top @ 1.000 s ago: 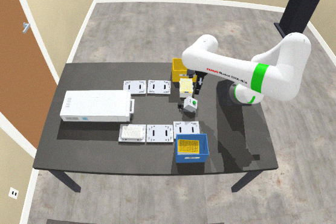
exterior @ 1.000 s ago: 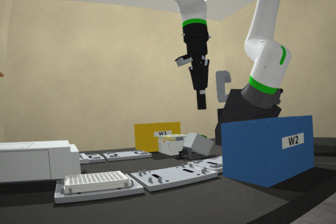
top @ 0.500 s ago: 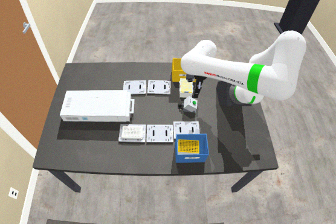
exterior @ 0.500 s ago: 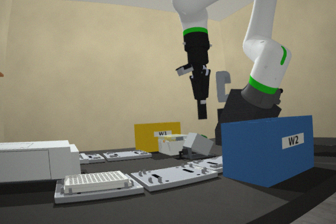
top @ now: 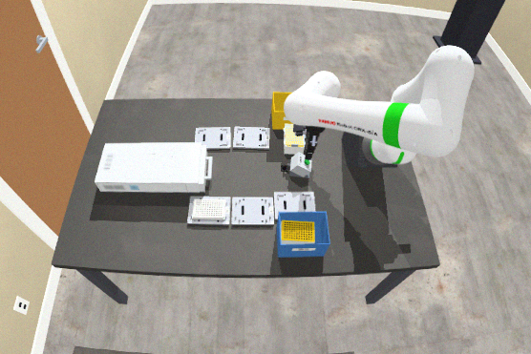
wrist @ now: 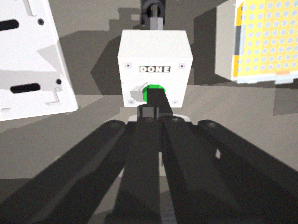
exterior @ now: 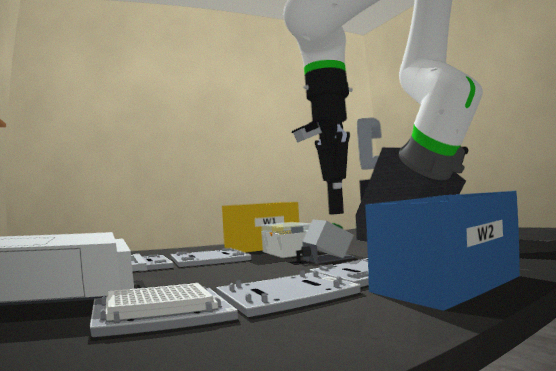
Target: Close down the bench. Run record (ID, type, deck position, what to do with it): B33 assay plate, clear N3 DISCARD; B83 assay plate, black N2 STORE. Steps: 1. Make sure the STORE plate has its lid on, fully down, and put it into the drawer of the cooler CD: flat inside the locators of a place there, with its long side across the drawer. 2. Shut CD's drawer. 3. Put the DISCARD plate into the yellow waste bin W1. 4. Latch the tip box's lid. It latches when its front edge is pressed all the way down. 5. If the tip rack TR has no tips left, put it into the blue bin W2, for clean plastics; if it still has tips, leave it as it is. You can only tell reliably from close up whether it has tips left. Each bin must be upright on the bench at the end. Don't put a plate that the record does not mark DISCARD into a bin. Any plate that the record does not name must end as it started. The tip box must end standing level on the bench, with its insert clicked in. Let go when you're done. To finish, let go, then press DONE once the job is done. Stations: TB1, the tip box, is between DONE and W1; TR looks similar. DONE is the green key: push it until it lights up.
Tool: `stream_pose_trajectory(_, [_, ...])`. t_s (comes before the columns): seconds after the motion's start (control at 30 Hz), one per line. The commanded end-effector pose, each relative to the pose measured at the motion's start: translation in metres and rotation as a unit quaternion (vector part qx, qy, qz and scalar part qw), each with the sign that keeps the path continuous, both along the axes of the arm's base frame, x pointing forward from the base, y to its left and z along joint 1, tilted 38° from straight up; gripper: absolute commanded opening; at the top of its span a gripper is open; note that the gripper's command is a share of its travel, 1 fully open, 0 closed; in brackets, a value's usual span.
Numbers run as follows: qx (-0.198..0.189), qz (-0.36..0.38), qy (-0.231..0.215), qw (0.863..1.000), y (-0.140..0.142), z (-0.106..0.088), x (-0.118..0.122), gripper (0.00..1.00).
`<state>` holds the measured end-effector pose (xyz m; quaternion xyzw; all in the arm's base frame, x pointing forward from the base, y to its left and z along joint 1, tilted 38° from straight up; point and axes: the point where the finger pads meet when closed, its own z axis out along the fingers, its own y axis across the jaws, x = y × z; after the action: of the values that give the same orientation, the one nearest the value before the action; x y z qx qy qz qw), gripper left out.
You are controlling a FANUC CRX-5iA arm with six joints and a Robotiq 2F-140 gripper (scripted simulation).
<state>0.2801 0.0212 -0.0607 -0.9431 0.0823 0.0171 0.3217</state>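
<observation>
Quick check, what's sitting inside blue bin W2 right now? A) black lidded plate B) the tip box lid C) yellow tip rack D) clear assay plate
C: the top view shows a yellow perforated tip rack lying flat inside the blue bin W2.
</observation>
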Motion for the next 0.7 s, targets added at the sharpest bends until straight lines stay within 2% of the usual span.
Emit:
stream_pose_trajectory(0.0, [0.0,0.0,0.0,1.0,0.0064,-0.009,0.0008,0.1])
stream_pose_trajectory(0.67, [0.0,0.0,0.0,1.0,0.0093,-0.0128,0.0009,0.1])
